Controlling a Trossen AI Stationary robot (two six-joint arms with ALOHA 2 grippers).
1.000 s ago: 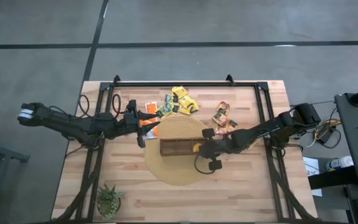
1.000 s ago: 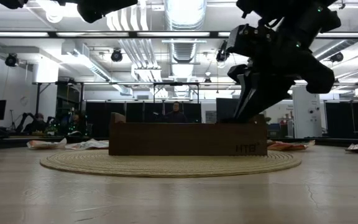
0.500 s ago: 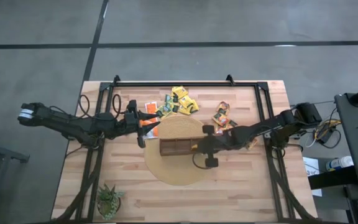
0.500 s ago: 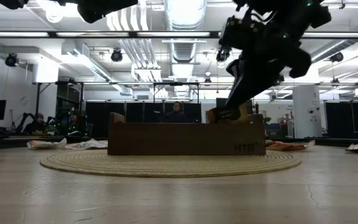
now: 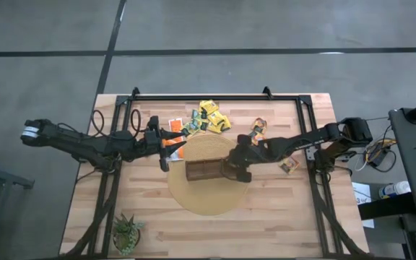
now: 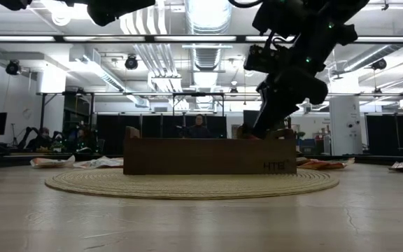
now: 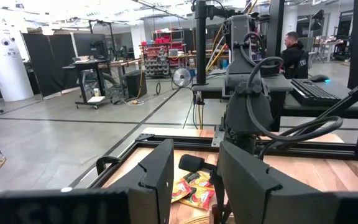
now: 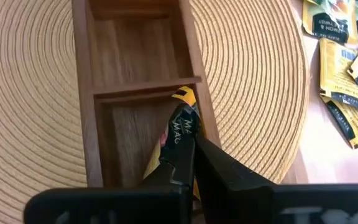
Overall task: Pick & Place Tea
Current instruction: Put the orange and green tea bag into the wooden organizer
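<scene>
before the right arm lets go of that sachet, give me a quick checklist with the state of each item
1. Right gripper shut on the tea sachet: ok.
2. Sachet over a compartment of the wooden box, not the woven mat: ok.
3. Sachet lying flat on the compartment floor: not ok, it stands on edge between the fingers.
4. Left gripper away from the box, beyond its left end: ok.
5. Compartment free of other sachets: cannot tell, partly hidden by the gripper.
6. More loose sachets left on the table: ok.
</scene>
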